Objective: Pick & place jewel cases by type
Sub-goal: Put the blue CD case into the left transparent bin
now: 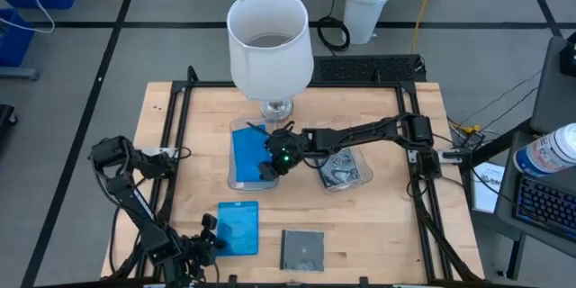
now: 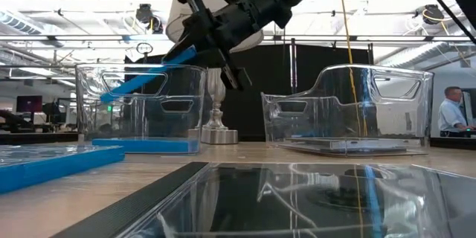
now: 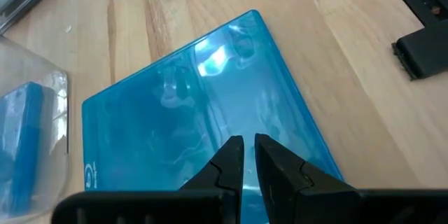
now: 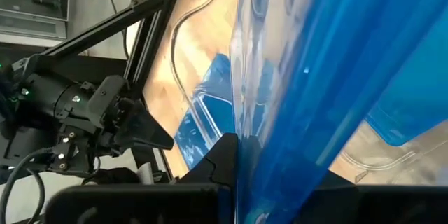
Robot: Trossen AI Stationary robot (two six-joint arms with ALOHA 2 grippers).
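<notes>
Blue jewel case (image 2: 141,80) | tilted over left tray (image 2: 89,104) | lamp (image 1: 270,45) behind

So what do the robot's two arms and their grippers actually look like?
Both arms are matte black, built of jointed segments with black cables along them. The right arm shows a small green light near its wrist. The left gripper has two slim, tapered dark fingers; the left arm is the same black.

A pale wooden table top (image 1: 378,234) carries two clear rectangular plastic trays, the left one (image 1: 236,180) and the right one (image 1: 360,178) side by side near the middle; behind them stands a white cylindrical lampshade (image 1: 270,40) on a silver metal stem base (image 2: 217,130); a white plastic bucket (image 1: 371,0) sits on the grey floor beyond; a person (image 2: 451,111) shows at the far right of the room.
</notes>
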